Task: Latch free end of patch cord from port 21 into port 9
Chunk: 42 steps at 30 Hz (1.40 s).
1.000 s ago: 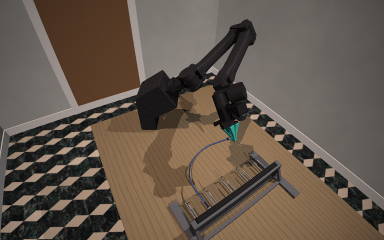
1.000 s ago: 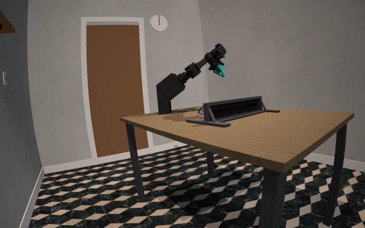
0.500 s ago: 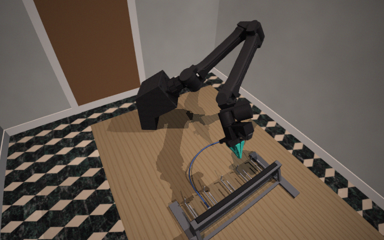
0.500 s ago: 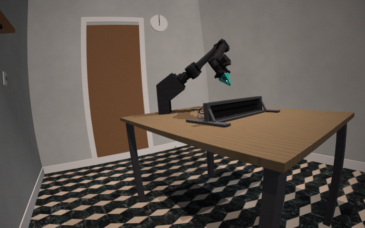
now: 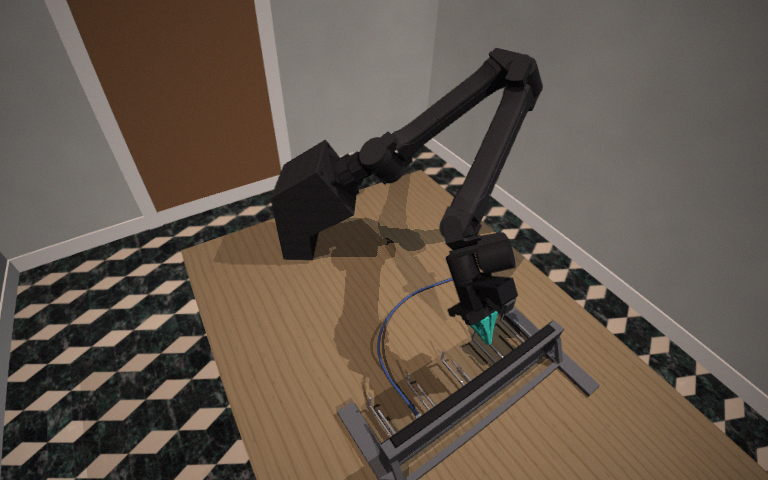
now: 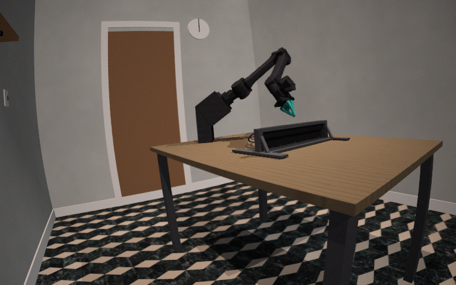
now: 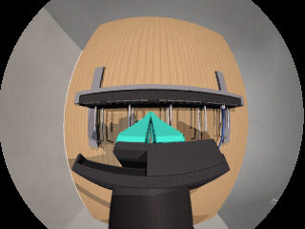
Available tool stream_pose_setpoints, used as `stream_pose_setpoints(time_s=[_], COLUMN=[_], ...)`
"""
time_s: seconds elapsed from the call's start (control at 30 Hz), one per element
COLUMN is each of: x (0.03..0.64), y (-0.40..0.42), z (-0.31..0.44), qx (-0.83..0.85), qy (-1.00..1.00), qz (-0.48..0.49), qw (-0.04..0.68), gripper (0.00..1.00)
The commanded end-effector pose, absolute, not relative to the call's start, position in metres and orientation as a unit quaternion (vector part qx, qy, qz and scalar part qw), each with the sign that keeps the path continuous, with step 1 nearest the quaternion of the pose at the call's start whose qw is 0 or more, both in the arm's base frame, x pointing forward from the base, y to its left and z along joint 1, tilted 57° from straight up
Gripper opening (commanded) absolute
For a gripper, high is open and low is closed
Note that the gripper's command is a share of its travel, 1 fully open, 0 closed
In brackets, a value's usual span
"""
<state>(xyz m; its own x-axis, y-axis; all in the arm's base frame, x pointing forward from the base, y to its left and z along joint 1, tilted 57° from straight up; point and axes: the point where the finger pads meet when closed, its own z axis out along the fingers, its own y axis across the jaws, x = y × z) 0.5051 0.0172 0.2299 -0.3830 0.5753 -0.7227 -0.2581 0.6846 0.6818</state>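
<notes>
My gripper (image 5: 489, 343) (image 6: 294, 116) (image 7: 151, 114) is shut and empty, its teal fingertips together. It points down above the arm's side of the rack (image 5: 475, 386) (image 6: 289, 126) (image 7: 159, 98), clear of its top rail in the exterior view. The blue patch cord (image 5: 380, 339) (image 7: 223, 126) runs from one end of the rack, at the right in the wrist view, and curves over the table toward the arm. Its free end is hidden behind the arm in the top view. Jacks and number plates cannot be made out.
Thin wire bars (image 5: 453, 367) (image 7: 130, 116) stick out from the rack on the arm's side, near the fingers. The rack's long feet (image 5: 577, 376) (image 6: 275, 155) (image 7: 98, 76) stand on the wooden table (image 5: 623, 441) (image 6: 336, 168). The arm's base stands behind the cord.
</notes>
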Motion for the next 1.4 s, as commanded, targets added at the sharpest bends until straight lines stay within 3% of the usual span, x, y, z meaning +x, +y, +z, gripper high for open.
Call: stream_pose_setpoints(time_s=[0.0,1.37], x=[0.5074,0.5098], y=[0.0205,0.0234], z=[0.2449,0.2523], qx=[0.098,0.088], qy=[0.727,0.724], qz=[0.385,0.382], qw=[0.56,0.567], gripper=[0.0,0.0])
